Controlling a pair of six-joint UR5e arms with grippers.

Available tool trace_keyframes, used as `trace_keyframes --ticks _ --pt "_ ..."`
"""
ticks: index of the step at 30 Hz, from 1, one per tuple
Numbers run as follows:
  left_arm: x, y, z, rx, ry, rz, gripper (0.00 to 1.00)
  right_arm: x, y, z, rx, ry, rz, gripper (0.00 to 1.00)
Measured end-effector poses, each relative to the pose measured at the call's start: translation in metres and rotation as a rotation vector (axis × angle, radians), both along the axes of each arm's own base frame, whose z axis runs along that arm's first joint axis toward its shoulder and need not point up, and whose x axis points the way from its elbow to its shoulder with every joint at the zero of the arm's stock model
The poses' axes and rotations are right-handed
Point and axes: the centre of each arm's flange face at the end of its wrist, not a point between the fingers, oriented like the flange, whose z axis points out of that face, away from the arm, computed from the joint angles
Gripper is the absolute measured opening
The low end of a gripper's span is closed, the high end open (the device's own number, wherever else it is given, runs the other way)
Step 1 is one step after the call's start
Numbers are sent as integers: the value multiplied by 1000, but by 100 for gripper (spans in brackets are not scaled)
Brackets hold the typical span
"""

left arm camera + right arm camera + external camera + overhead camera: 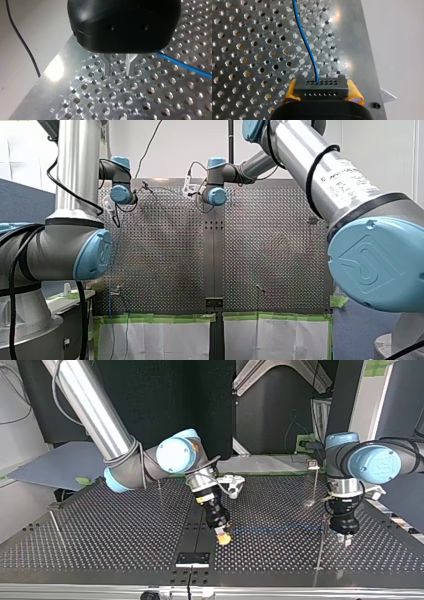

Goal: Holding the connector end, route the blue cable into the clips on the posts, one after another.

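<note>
Right gripper [322, 91]: yellow pads clamped on the black connector [321, 85].
Connector: low over the perforated worktop [249, 50].
Blue cable [305, 42]: runs from the connector across the worktop, passing just beside my left gripper [118, 71].
Left gripper: metal fingers narrowly apart, holding nothing, tips near the worktop.

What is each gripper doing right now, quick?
My left gripper: open a little, holding nothing.
My right gripper: closed on the black connector of the blue cable.
</note>
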Motion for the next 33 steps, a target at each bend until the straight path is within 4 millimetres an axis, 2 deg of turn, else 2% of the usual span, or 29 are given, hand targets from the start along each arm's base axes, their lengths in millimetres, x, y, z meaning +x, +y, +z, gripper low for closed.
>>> trace_keyframes --ticks 2,3,4,15,20,27,33 --pt "0 -1 2 -7 -12 -17 79 -3 -2 0 5 7 -4 0" --pt "0 -2 3 -8 -16 -23 79 -4 -2 1 6 8 -6 0" --pt "0 -3 5 -7 -20 -25 100 -5 -3 1 6 9 -8 0" --pt "-23 -8 26 50 12 48 100 -14 -9 13 2 -3 -21 0" --pt "-29 -7 22 36 56 76 100 -15 -9 14 1 -4 -22 0" --pt "-40 -16 14 15 126 51 100 -14 -8 14 1 -4 -22 0" --pt "-64 -23 4 -37 187 6 100 -13 -6 14 2 -3 -19 0"
